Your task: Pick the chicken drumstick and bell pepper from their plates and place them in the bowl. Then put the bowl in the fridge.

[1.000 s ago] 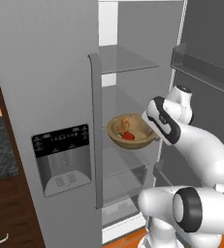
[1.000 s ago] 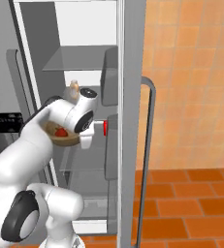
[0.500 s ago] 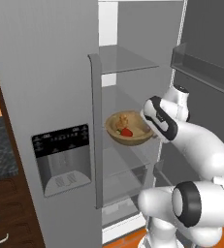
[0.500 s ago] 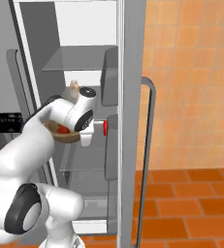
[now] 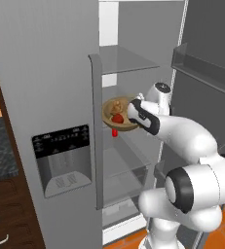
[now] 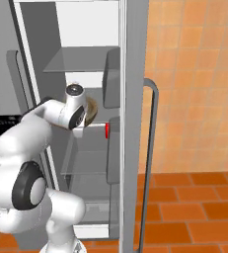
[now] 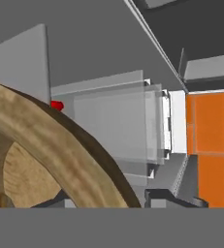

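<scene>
The wooden bowl (image 5: 115, 121) hangs inside the open fridge (image 5: 46, 73), between its upper and lower shelves. The golden-brown chicken drumstick (image 5: 115, 106) and the red bell pepper (image 5: 118, 118) lie in it. My gripper (image 5: 132, 113) is shut on the bowl's right rim. In the right base view a sliver of the bowl (image 6: 92, 111) shows past my hand. Its thick grained rim (image 7: 60, 145) runs across the hand view. The plates are out of view.
A glass shelf (image 5: 128, 61) sits above the bowl and a lower shelf (image 5: 123, 165) below it. The open right door with its bins (image 5: 201, 63) stands close beside my arm. The closed left door carries the black dispenser panel (image 5: 63, 158).
My arm has carried the bowl left and slightly up, deeper into the fridge compartment. The grip on the rim is unchanged.
</scene>
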{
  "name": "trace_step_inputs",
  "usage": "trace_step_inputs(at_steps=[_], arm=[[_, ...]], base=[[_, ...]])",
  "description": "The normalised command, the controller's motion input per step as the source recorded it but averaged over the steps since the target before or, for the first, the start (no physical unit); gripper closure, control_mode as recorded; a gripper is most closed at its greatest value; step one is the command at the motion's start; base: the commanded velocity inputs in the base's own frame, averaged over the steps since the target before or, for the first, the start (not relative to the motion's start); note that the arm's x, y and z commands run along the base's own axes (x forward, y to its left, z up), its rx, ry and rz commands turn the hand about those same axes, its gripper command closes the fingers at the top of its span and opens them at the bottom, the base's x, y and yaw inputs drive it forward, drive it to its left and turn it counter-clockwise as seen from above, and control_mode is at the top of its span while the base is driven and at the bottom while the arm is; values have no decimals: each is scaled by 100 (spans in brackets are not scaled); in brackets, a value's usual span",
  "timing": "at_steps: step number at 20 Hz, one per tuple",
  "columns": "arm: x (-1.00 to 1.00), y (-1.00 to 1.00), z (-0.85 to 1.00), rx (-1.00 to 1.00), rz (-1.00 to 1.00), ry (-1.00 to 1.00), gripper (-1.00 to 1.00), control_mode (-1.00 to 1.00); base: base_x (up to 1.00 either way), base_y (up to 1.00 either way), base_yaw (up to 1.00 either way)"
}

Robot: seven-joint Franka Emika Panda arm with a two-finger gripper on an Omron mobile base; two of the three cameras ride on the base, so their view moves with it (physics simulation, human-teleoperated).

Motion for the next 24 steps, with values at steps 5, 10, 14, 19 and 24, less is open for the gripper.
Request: trace_step_inputs(at_steps=[5, 10, 14, 19, 24], arm=[[61, 0, -7, 0, -21, -3, 100, -100], [49, 0, -16, 1, -14, -1, 100, -100], [45, 5, -1, 7, -11, 0, 100, -100], [44, 0, -6, 7, -7, 0, 100, -100], [39, 5, -6, 10, -4, 0, 100, -100]], base=[[0, 0, 0], [0, 0, 0], [0, 0, 0], [0, 0, 0], [0, 0, 0]])
